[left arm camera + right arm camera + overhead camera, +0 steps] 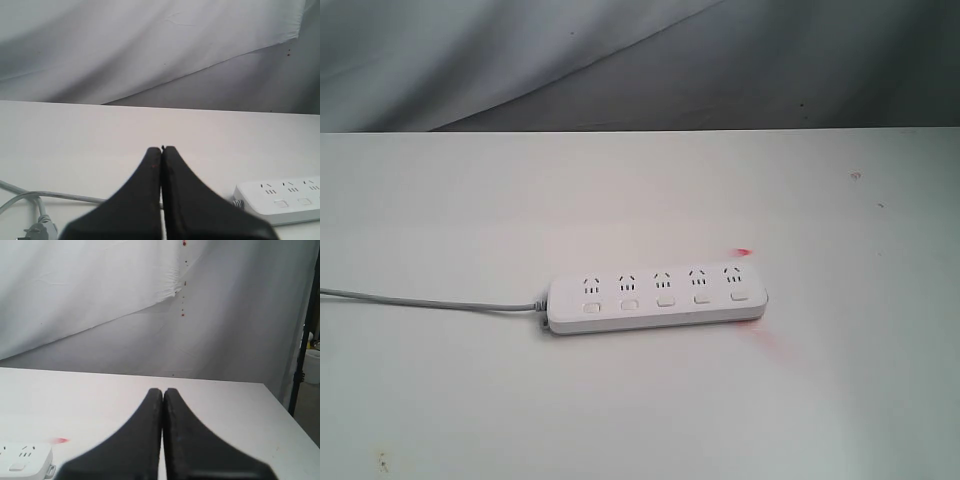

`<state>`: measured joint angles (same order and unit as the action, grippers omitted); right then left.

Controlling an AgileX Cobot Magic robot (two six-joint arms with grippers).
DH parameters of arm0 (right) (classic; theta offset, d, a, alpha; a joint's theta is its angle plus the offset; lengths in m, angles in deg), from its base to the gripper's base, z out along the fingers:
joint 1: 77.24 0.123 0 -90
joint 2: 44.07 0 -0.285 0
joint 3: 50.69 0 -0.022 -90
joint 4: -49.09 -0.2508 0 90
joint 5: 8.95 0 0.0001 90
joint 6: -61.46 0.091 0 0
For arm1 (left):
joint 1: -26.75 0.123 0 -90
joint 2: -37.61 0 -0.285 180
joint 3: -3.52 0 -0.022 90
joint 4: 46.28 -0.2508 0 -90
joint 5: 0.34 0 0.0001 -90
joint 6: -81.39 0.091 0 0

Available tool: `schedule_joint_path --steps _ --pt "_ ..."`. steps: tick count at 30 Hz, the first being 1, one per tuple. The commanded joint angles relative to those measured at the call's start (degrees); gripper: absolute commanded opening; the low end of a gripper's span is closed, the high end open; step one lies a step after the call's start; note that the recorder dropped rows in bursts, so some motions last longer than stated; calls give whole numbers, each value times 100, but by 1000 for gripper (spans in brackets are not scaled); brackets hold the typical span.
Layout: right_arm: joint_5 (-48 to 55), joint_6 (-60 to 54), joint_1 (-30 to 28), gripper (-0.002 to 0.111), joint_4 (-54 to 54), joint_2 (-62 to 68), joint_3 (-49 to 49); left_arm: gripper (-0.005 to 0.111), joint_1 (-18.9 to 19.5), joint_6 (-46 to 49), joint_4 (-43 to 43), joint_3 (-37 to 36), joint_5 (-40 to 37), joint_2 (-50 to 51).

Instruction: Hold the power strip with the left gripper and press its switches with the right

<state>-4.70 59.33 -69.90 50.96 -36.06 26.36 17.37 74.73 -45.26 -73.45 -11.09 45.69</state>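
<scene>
The white power strip (655,298) lies flat on the white table, five sockets in a row with five switches (665,299) below them. Its grey cord (420,300) runs off to the left. Neither arm shows in the exterior view. In the left wrist view my left gripper (161,148) is shut on nothing, with the strip's cord end (282,199) off to one side and apart from it. My right gripper (163,389) is also shut and empty in the right wrist view, where the strip's other end (22,457) sits at the frame's corner.
A red mark (743,253) lies on the table just behind the strip's right end, and a faint pink smear (770,343) in front of it. The cord loops near a plug (37,227). A grey cloth backdrop (640,60) hangs behind the table's far edge.
</scene>
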Motion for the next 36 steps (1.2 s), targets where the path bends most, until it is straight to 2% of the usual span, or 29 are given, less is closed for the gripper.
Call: schedule_joint_path --steps 1,5,7,11,12,15,19,23,26,27,29,32,35,36 --pt "-61 -15 18 0 46 -22 17 0 20 -13 -6 -25 47 -30" --pt "-127 -1 18 0 -288 -22 17 0 20 -104 30 -25 135 -30" --pt "-274 213 18 0 -911 -22 17 0 20 -157 429 -25 243 -30" --pt "-520 536 18 0 -2893 -22 17 0 20 -247 1468 -25 340 -30" --pt "-425 523 18 0 -3087 -22 17 0 20 -247 1960 -25 340 -30" --pt "92 523 18 0 -3102 -22 -113 0 6 -229 2999 -25 230 -30" --pt "925 523 18 0 -3189 -22 -633 0 6 -156 3748 -12 -172 163" --pt "1566 262 18 0 -3672 111 -1114 0 6 1211 4850 692 -732 726" --pt "2074 -657 18 0 -4379 633 -1455 0 6 2595 5577 1362 -1387 1424" --pt "2457 -1440 18 0 -4993 1097 -1669 0 6 3170 5696 1792 -1844 1945" --pt "2906 -2207 18 0 -5480 1626 -1940 0 6 3532 5695 2232 -2323 2593" --pt "3412 -2794 18 0 -5583 2392 -2347 0 6 4139 5695 2737 -2841 3530" --pt "3628 -2952 112 0 -5460 3157 -2767 0 6 4594 5695 3082 -3005 4389" --pt "3757 -3043 136 0 -5276 3699 -3034 0 6 4736 5680 3232 -2964 4979"
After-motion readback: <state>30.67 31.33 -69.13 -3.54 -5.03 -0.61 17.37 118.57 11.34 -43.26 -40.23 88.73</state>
